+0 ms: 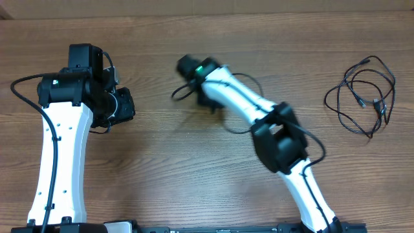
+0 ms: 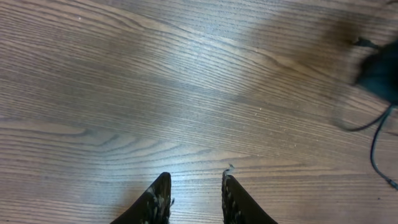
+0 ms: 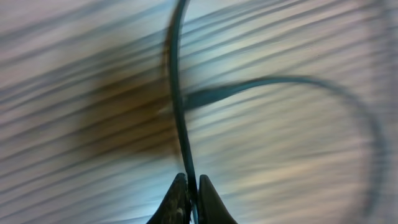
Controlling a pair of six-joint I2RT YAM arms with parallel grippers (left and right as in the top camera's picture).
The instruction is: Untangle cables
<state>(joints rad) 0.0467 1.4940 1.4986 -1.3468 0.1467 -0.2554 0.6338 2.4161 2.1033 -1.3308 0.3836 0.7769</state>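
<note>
Wooden table (image 1: 194, 188), grain running left to right, fills every view. Left arm (image 1: 58, 149), white with black joints, stands along the left side. Right arm (image 1: 259, 107) reaches from the near right edge diagonally toward the far centre. The two arms are well apart. Left gripper (image 2: 196, 180): jaws a narrow way apart, only bare wood showing between them, nothing held; it hangs above the table. Right gripper (image 3: 192, 182): jaws pressed together on a thin black cord (image 3: 176, 93), which runs straight up from the tips, then a second stretch curves off to the right in a wide loop. The wrist view is blurred, so no plug end can be made out. Overhead, the same cord shows as dark loops around the right gripper's head, at far centre. Cable bundle (image 1: 362, 90): thin black loops with small plug ends, lying loose on the table at far right, well apart from both grippers, untouched.
</note>
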